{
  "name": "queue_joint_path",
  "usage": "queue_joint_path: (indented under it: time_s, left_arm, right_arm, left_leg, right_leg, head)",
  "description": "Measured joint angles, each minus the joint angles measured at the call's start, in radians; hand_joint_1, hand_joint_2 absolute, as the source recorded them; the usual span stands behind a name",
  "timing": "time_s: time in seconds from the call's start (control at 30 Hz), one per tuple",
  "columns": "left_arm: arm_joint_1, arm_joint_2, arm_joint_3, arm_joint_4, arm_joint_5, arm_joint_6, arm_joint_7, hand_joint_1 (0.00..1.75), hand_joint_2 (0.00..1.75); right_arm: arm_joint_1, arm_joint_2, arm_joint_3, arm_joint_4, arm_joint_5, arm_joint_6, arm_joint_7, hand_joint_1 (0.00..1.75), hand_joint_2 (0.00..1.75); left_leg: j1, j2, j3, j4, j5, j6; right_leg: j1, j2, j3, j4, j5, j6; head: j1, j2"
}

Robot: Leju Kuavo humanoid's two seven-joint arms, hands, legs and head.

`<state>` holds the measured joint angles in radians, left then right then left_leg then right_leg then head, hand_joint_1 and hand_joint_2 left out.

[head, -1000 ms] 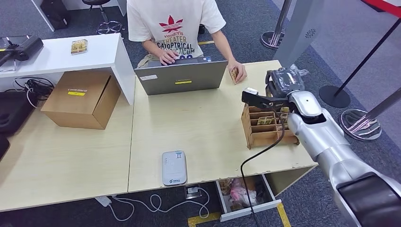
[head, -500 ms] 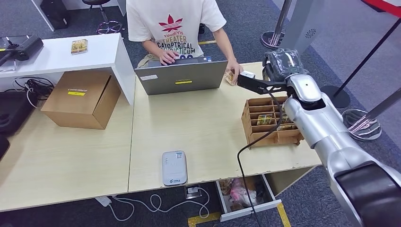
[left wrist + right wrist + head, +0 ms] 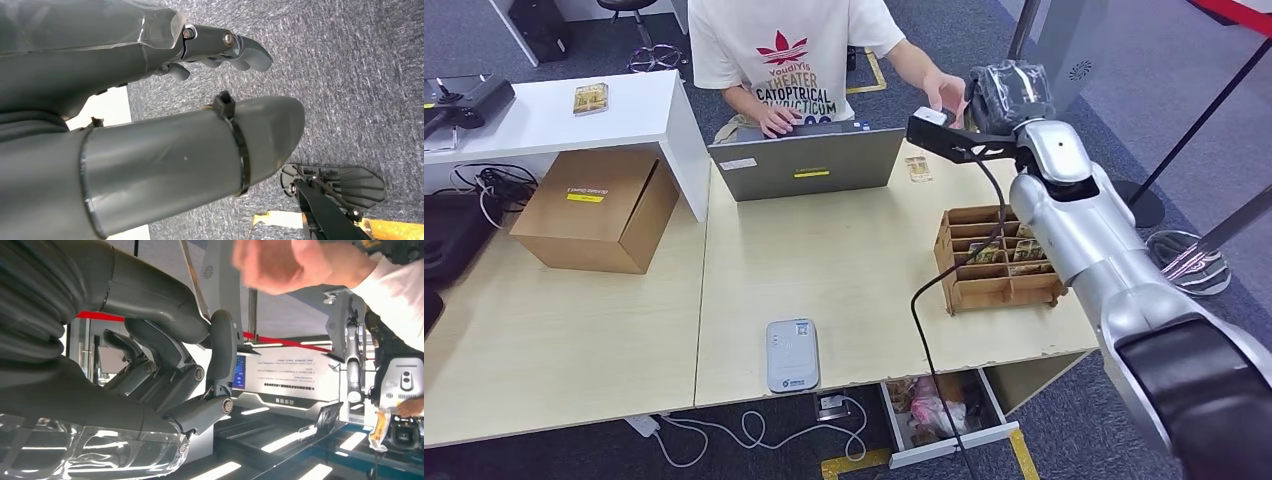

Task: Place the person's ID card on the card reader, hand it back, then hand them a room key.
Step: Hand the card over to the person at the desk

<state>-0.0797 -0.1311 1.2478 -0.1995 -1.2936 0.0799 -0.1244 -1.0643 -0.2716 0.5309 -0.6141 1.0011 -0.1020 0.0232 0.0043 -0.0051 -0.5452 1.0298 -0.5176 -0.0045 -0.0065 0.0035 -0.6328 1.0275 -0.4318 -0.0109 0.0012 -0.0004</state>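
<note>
desk [image 3: 864, 270]: pale wood
12 o'clock: laptop [image 3: 807, 162]
1 o'clock: small card [image 3: 918, 168], lying flat
3 o'clock: wooden compartment rack [image 3: 994, 262]
6 o'clock: white card reader [image 3: 792, 354]
9 o'clock: cardboard box [image 3: 596, 208]

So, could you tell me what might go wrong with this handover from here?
1. The right robot hand pinches the thin card, and the person's hand is blurred in motion; a mistimed release could drop it.
2. The black cable hangs beside the wooden card organizer and might snag it when the arm draws back.
</note>
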Motion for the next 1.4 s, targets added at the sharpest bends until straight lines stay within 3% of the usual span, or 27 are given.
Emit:
queue_joint_path:
  time_s: [0.3,0.73,0.8,0.93,0.97,1.4]
  left_arm:
    - [-0.004,0.000,-0.001,0.000,-0.002,0.004,0.003,0.00,0.00]
    - [-0.005,0.000,-0.001,0.000,-0.001,0.006,0.013,0.00,0.00]
    - [-0.005,0.000,-0.001,0.000,-0.001,0.006,0.015,0.00,0.00]
    - [-0.005,0.000,-0.001,0.000,0.001,0.008,0.017,0.00,0.00]
    - [-0.005,0.000,-0.001,0.000,0.001,0.009,0.017,0.00,0.00]
    - [-0.005,0.000,-0.001,0.000,0.011,0.013,0.018,0.00,0.00]
  right_arm:
    - [-0.089,0.075,0.000,0.088,0.014,0.010,0.032,1.75,1.75]
    - [-0.116,0.131,-0.018,0.169,0.016,0.009,0.062,1.75,1.75]
    - [-0.116,0.134,-0.019,0.176,0.016,0.009,0.063,1.59,1.75]
    - [-0.115,0.138,-0.020,0.187,0.018,0.009,0.064,0.07,1.75]
    - [-0.115,0.139,-0.020,0.189,0.018,0.009,0.064,0.00,1.75]
    - [-0.105,0.150,-0.035,0.194,0.019,-0.046,0.022,0.00,1.75]
  left_leg:
    - [0.000,0.000,0.000,0.000,0.000,0.000]
    - [0.000,0.000,0.000,0.000,0.000,0.000]
    - [0.000,0.000,0.000,0.000,0.000,0.000]
    - [0.000,0.000,0.000,0.000,0.000,0.000]
    - [0.000,0.000,0.000,0.000,0.000,0.000]
    - [0.000,0.000,0.000,0.000,0.000,0.000]
  right_leg:
    - [0.000,0.000,0.000,0.000,0.000,0.000]
    - [0.000,0.000,0.000,0.000,0.000,0.000]
    - [0.000,0.000,0.000,0.000,0.000,0.000]
    - [0.000,0.000,0.000,0.000,0.000,0.000]
    - [0.000,0.000,0.000,0.000,0.000,0.000]
    - [0.000,0.000,0.000,0.000,0.000,0.000]
  head:
    - [0.000,0.000]
    - [0.000,0.000]
    - [0.000,0.000]
    - [0.000,0.000]
    - [0.000,0.000]
    - [0.000,0.000]
